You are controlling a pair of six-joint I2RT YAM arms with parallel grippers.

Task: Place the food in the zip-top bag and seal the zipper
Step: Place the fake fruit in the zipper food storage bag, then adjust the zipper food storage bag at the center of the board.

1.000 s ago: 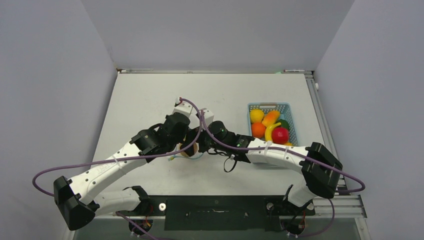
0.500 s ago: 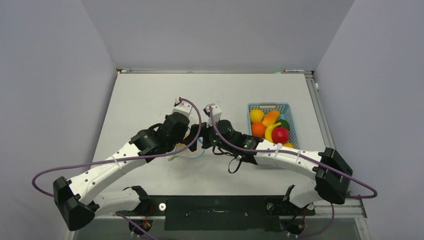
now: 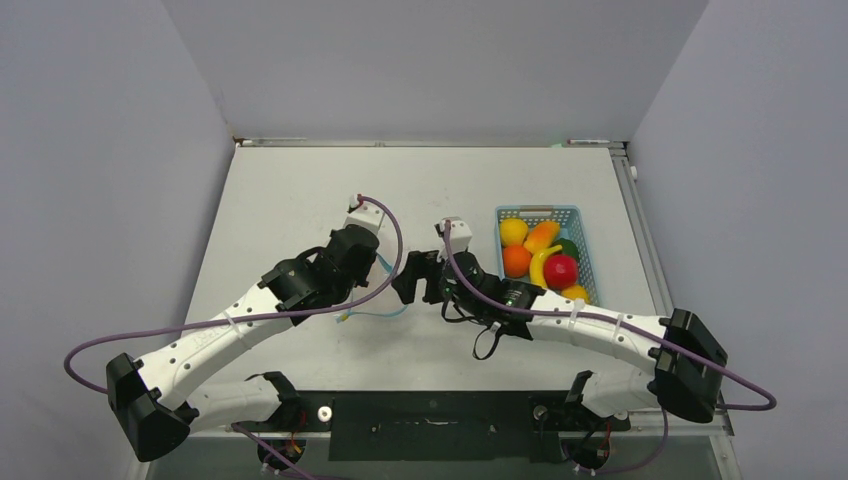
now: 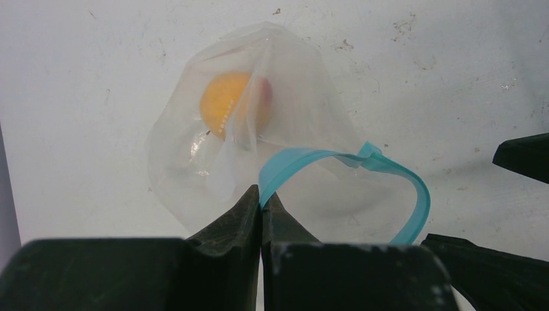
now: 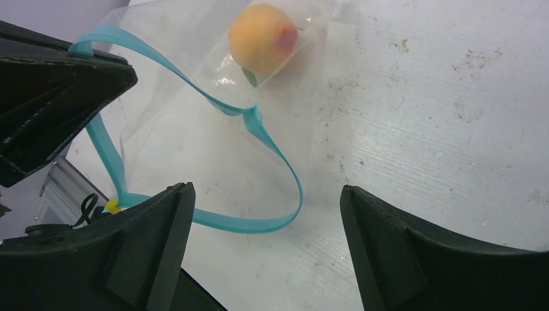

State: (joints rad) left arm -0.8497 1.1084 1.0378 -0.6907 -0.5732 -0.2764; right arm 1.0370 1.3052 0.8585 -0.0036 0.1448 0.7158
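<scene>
We list: one orange fruit (image 4: 223, 103) in zip-top bag (image 4: 188, 168), on desk (image 4: 97, 78) between arms. We note zipper (image 4: 401, 188) pinched by left fingers (image 4: 236, 220); right fingers (image 5: 388, 253) spread, empty; mouth gaping. Other food (image 3: 560, 270) waits in basket (image 3: 538, 210). We judge: task early, sealing undone.

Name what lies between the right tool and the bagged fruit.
Right wrist view: the zipper's open blue loop and clear zip-top bag film lie between right tool and fruit.

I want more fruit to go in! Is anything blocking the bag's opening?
Nothing visible does. The left gripper pinches the zipper, its loop gapes open, and the open right gripper beside it is empty.
</scene>
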